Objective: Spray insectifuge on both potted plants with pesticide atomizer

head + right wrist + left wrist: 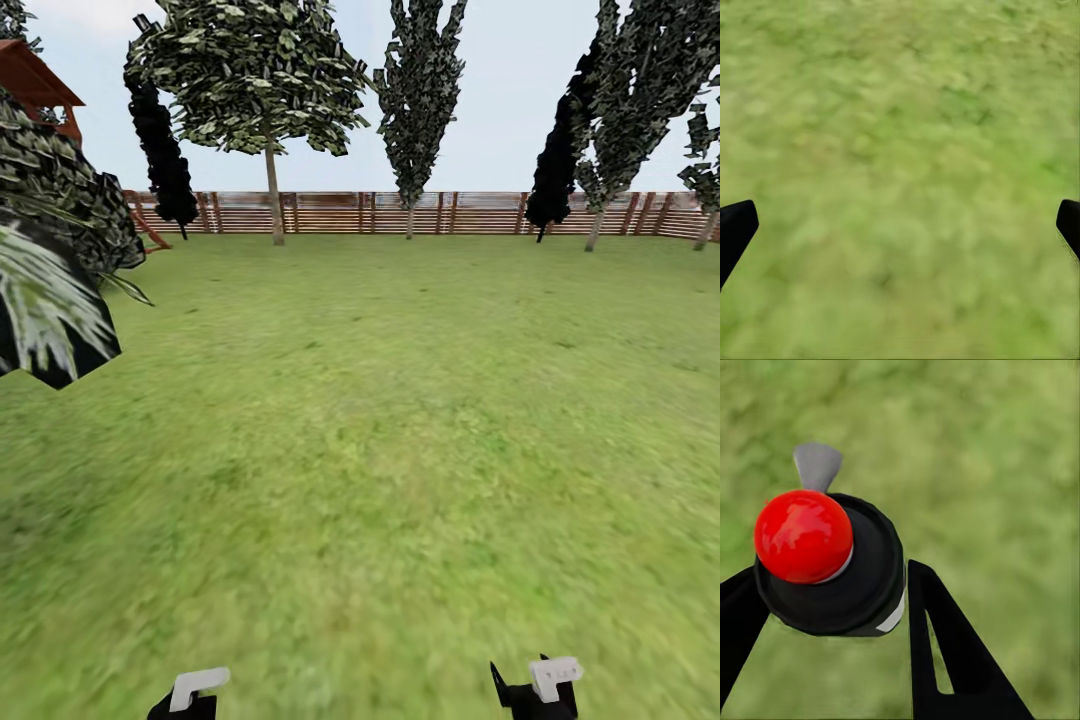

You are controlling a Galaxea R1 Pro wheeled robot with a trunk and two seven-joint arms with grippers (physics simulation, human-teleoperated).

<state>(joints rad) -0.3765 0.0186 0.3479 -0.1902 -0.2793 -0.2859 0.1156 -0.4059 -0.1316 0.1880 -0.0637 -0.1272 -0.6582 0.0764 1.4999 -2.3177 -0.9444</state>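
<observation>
The pesticide atomizer sits between the two black fingers of my left gripper, which is shut on its dark round body. I look down on its red top, with a grey nozzle tip and a sliver of white label at its side. Lawn lies below it. My right gripper is open over bare grass, its black fingertips at the two sides of the right wrist view with nothing between them. The potted plants are out of view.
Open green lawn of the garden stretches ahead to a brown slatted fence with trees along it. A large shrub with white-striped leaves stands close at the left. Both wrists peek in at the bottom edge.
</observation>
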